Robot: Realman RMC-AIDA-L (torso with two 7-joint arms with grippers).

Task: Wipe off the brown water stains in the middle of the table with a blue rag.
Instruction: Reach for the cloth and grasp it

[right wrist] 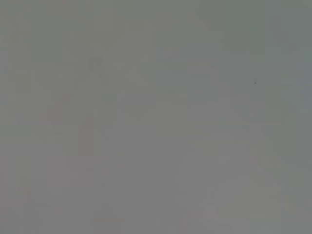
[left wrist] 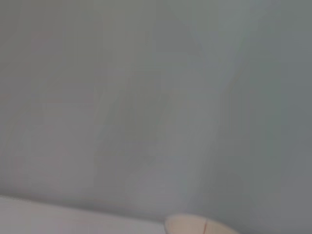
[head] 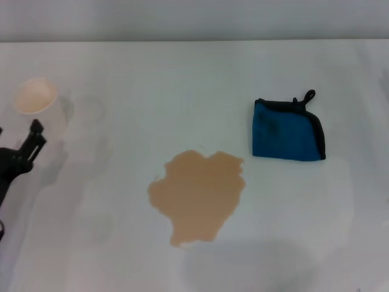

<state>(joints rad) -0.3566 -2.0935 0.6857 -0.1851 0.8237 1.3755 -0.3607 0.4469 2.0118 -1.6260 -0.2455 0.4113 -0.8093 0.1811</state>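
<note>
The brown water stain [head: 197,193] is one tan puddle with a lobed outline in the middle of the white table [head: 182,85]. The blue rag [head: 285,131] lies folded flat to the right of the puddle and a little farther back, its black loop at the far corner, a small gap between them. My left gripper [head: 27,149] is at the table's left edge, far from the rag and the puddle, close beside a paper cup. My right gripper is out of view; the right wrist view shows only a plain grey surface.
A white paper cup [head: 36,100] with a tan inside stands at the far left, just behind my left gripper. Its rim shows in the left wrist view [left wrist: 195,226]. The table's far edge runs along the top of the head view.
</note>
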